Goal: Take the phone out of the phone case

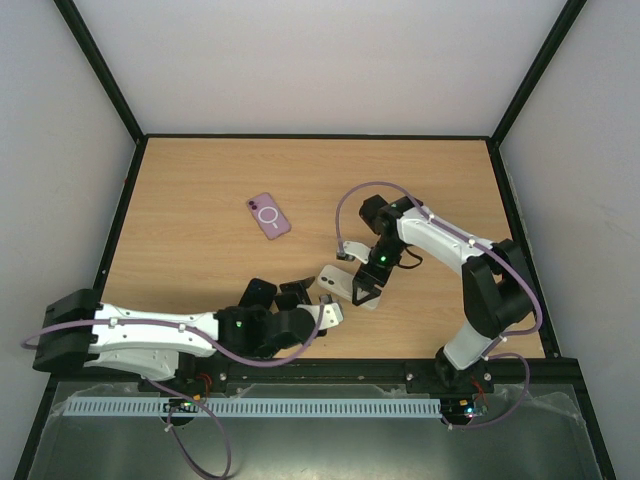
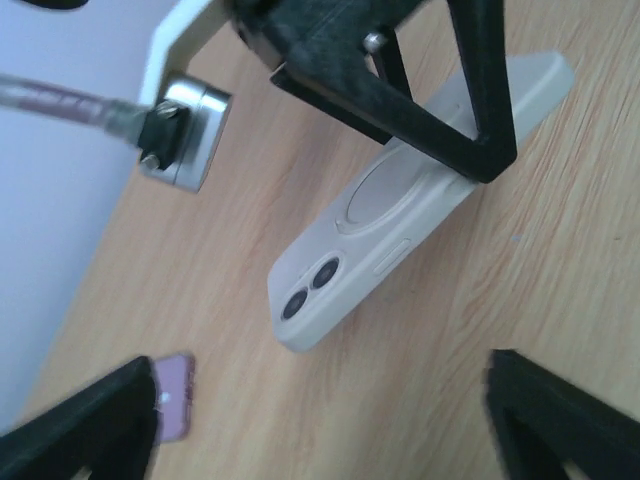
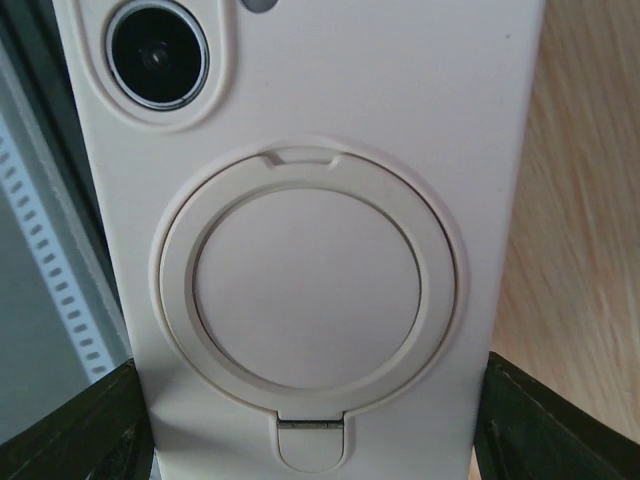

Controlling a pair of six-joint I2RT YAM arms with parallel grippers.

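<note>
The white phone case (image 1: 338, 282) with the phone inside is held face down in the air above the table's front middle, ring stand and two lenses up. My right gripper (image 1: 365, 293) straddles its near end, with a finger against each long side, shut on it. The case (image 3: 310, 250) fills the right wrist view between the fingers (image 3: 505, 425). My left gripper (image 1: 285, 294) is open and empty just left of the case's camera end. In the left wrist view the case (image 2: 390, 225) is ahead of the spread left gripper (image 2: 320, 440), clear of it.
A purple phone (image 1: 269, 215) lies flat on the wooden table (image 1: 200, 200) further back and left; it shows at the lower left of the left wrist view (image 2: 175, 400). Black frame rails border the table, and a white ruler strip (image 1: 300, 407) runs along the front.
</note>
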